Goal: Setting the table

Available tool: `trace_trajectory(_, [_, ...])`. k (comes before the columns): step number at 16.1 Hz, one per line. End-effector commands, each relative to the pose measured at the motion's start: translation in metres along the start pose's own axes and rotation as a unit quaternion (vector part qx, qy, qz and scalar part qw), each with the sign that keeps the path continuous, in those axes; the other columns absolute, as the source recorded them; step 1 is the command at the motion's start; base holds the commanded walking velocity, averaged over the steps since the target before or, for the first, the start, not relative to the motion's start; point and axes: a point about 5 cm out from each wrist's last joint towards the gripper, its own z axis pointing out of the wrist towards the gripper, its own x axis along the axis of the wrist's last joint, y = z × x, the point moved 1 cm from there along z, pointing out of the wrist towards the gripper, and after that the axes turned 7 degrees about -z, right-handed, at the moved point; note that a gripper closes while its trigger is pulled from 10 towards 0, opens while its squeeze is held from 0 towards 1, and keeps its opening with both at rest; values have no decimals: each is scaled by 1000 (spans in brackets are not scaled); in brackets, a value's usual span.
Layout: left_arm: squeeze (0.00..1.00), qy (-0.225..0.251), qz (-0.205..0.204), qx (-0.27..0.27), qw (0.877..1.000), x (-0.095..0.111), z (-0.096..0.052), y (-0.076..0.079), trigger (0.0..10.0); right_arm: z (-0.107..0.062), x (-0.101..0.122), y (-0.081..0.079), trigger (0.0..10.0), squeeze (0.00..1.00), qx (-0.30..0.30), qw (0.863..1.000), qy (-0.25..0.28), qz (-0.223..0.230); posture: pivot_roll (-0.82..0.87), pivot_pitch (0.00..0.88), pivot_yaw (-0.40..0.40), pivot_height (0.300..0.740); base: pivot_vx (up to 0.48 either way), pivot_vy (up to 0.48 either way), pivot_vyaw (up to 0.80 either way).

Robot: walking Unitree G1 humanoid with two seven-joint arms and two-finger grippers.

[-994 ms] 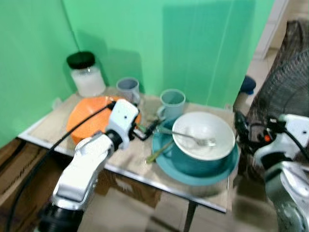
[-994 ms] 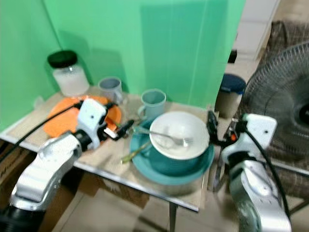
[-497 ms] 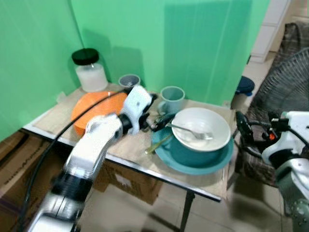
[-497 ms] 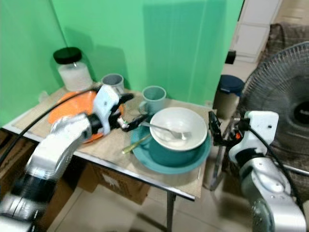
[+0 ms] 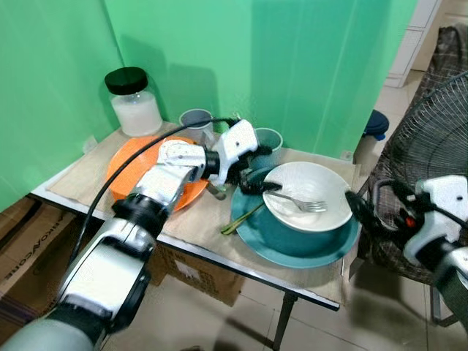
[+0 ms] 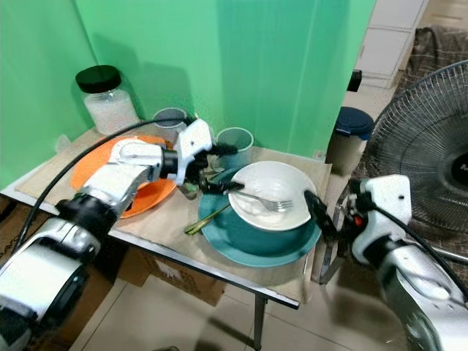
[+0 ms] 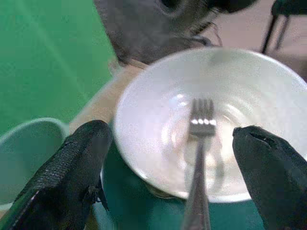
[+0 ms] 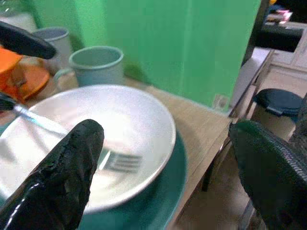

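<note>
Reaching farther than half a second earlier, the left gripper (image 7: pixel 172 158) had arrived at the fork (image 7: pixel 199 158), fingers spread wide either side of its handle, so a grasp looked near. Ahead of it, the tines rested in the white bowl (image 5: pixel 307 208).

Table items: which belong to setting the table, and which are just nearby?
Job:
white bowl
fork
teal plate
orange plate
two cups
left gripper, open at the fork handle

Bystanders:
lidded jar
fan
cardboard box
</note>
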Motion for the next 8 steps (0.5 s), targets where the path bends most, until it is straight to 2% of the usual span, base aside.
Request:
trace_trajectory(1, [59, -19, 21, -16, 999, 2, 4, 0, 10000, -5, 5, -1, 10000, 0, 11, 1000, 3, -1, -159, 0, 90, 740, 0, 0, 0])
trace_trajectory(2, [0, -36, 32, -24, 999, 1, 7, 0, 10000, -10, 4, -1, 10000, 0, 11, 1000, -1, 2, -175, 0, 99, 740, 0, 0, 0])
trace_trajectory(4, [0, -48, 40, -27, 998, 3, 12, -2, 10000, -19, 3, -1, 10000, 0, 12, 1000, -9, 11, -201, 0, 115, 740, 0, 0, 0])
trace_trajectory(6, [0, -55, 39, -20, 998, 8, 17, -5, 10000, -30, 2, -8, 10000, 0, 29, 999, -20, 24, -231, 0, 135, 740, 0, 0, 0])
trace_trajectory(8, [0, -65, 42, -18, 997, 8, 20, -5, 9608, -34, 1, -10, 10000, 0, 33, 999, -23, 28, -240, 0, 141, 740, 0, 0, 0])
